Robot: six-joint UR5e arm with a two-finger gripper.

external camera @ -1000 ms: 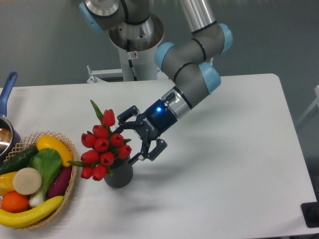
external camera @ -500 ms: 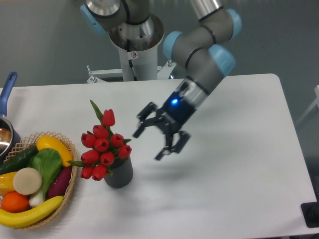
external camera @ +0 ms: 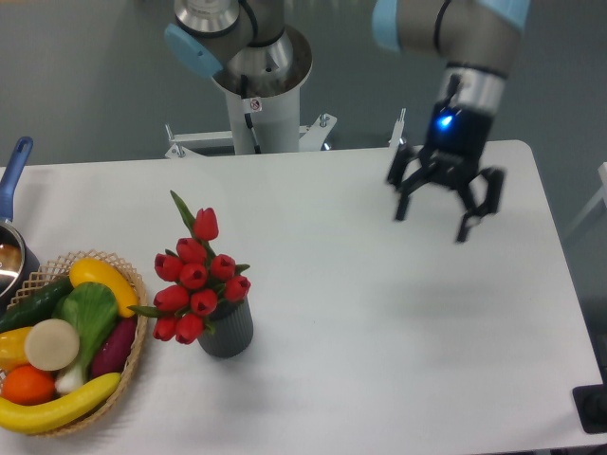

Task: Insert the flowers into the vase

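Nearest the camera, at the left edge of the white table (external camera: 379,360), a wicker basket (external camera: 128,365) holds a banana (external camera: 57,406), an orange (external camera: 27,384), a white round slice (external camera: 51,343), a purple piece (external camera: 114,346), green leafy produce (external camera: 87,313), a cucumber (external camera: 33,303) and a yellow pepper (external camera: 100,278). Just right of the basket stands the vase (external camera: 228,327), upright on the table. The flowers (external camera: 197,280) sit in its mouth, the red buds bunched above and spilling over its left rim, one bud and a green leaf rising higher than the rest. At the far left edge, a pot (external camera: 11,256) with a blue handle is partly cut off by the frame.

Farther back and well to the right, the end effector (external camera: 444,210) hangs above the table, well apart from the vase, fingers spread and pointing down with nothing between them. Behind, the arm's base column (external camera: 254,104) rises at the table's far edge.
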